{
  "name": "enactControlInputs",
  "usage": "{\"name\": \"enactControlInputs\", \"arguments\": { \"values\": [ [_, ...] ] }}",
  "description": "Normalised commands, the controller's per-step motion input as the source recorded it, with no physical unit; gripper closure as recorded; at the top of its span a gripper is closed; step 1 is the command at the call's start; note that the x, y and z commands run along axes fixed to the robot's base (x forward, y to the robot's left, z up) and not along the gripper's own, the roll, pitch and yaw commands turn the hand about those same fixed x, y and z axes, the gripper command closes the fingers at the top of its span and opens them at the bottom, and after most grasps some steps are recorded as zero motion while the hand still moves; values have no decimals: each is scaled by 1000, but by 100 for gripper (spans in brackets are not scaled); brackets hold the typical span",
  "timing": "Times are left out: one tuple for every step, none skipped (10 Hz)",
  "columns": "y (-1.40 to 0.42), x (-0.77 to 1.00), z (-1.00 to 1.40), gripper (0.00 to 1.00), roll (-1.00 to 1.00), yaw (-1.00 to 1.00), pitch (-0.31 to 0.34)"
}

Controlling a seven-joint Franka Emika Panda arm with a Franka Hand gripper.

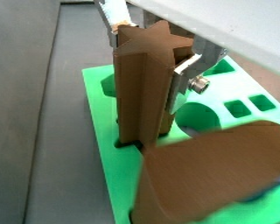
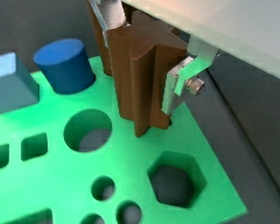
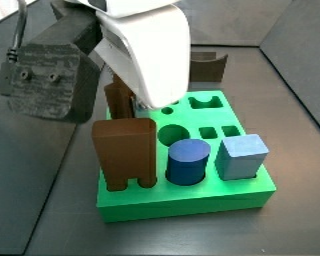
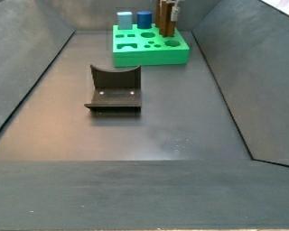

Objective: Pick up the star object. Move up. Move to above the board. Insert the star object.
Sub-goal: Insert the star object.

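The star object [image 1: 140, 83] is a tall reddish-brown ridged post, standing upright. My gripper [image 1: 149, 44] is shut on its upper part, with silver fingers [image 2: 178, 83] pressed on two opposite sides. The post's lower end meets the top of the green board [image 1: 101, 131] at a dark opening near one edge. How deep it sits cannot be told. In a wrist view the star [image 2: 130, 79] stands beside the board's round hole [image 2: 87, 131]. In a side view the gripper's white body [image 3: 143, 50] hides most of the star [image 3: 119, 100]. From far off the star [image 4: 168, 20] stands on the board [image 4: 147, 52].
A wide brown arch block [image 3: 123, 150], a blue cylinder [image 3: 187, 160] and a light-blue cube [image 3: 240, 155] stand in the board. A hexagon hole [image 2: 175, 182] is open. The dark fixture [image 4: 113, 88] stands on the grey floor away from the board. Sloped walls ring the floor.
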Motion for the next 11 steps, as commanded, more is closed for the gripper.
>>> {"name": "enactControlInputs", "arguments": {
  "values": [
    [23,0,0,100,0,69,0],
    [-57,0,-40,100,-13,0,0],
    [-117,-63,-226,100,0,-94,-29],
    [-240,-54,-360,100,0,-169,-66],
    [-180,-174,-311,100,13,-151,-60],
    [0,-60,0,100,0,-17,0],
    [0,0,-149,100,0,0,-17],
    [-63,0,-711,100,96,0,-114],
    [0,77,-1000,100,71,0,-87],
    [0,80,-1000,100,21,0,-91],
    [0,131,-1000,100,7,0,-90]
  ]
}}
